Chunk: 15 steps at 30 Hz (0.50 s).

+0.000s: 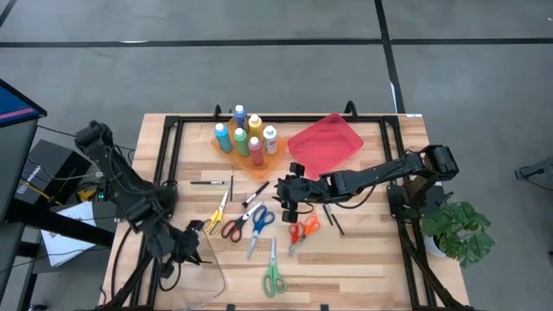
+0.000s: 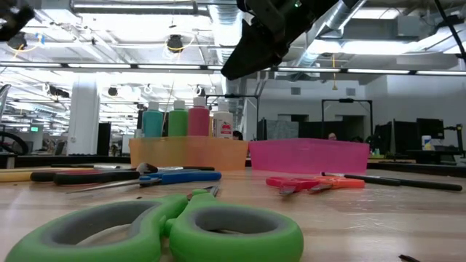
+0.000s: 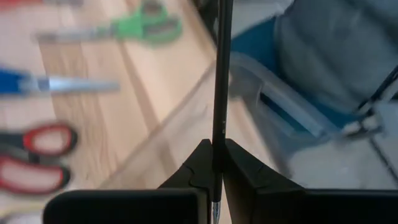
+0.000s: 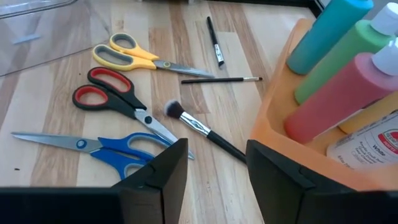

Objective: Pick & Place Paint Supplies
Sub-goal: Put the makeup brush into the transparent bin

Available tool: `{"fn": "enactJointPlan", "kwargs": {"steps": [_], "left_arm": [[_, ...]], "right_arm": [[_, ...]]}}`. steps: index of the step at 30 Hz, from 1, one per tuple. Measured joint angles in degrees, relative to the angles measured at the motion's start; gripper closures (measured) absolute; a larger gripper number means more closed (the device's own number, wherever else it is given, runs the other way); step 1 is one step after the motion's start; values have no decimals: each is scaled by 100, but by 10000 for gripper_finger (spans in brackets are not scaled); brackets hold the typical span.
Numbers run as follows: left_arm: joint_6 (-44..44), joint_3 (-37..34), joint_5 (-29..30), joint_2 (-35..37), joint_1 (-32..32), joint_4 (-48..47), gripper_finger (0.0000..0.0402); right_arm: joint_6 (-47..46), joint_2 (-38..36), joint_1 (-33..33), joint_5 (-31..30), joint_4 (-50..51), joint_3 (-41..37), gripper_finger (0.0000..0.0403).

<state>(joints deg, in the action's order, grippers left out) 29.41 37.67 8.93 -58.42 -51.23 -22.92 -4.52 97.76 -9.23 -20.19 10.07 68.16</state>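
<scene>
The paint supplies lie spread over the wooden table (image 1: 363, 259). The left gripper (image 3: 212, 163), near the front left corner of the table over a clear plastic tray (image 3: 292, 99), has its jaws pinched shut on a thin dark brush (image 3: 221, 74), which stands straight up out of the fingers. The brush looks very light, stiff and skinny, so it could slip or spin in the grip; a hold near the middle of the handle seems best. The right gripper (image 4: 214, 165) hangs above the middle of the table with its jaws apart and nothing in them. Just past its fingers lies a fluffy-tipped brush (image 4: 199, 130), close beside the blue scissors (image 4: 118, 149) and the red scissors (image 4: 115, 99). The soft tip should not be squashed, so the dark handle is the place to pinch. The yellow scissors (image 4: 137, 57) lie farther off, and the green scissors (image 1: 274, 275) and orange scissors (image 1: 302, 230) lie apart from these. Scissors are hard, flat and a bit heavier, and probably best taken across the blades near the handles. The paint bottles (image 1: 244, 134) stand upright in an orange tray (image 1: 220, 151), beside a red tray (image 1: 327, 142). They look smooth and round, so they may slide.
</scene>
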Motion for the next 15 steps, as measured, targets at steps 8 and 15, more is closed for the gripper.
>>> {"fn": "enactJointPlan", "kwargs": {"steps": [8,15], "left_arm": [[118,0,54,-576,-209,-627,389],[133,0,-414,-898,-209,-867,388]], "right_arm": [[-4,0,4,0,0,0,244],[-4,2,0,0,18,-2,244]]}}
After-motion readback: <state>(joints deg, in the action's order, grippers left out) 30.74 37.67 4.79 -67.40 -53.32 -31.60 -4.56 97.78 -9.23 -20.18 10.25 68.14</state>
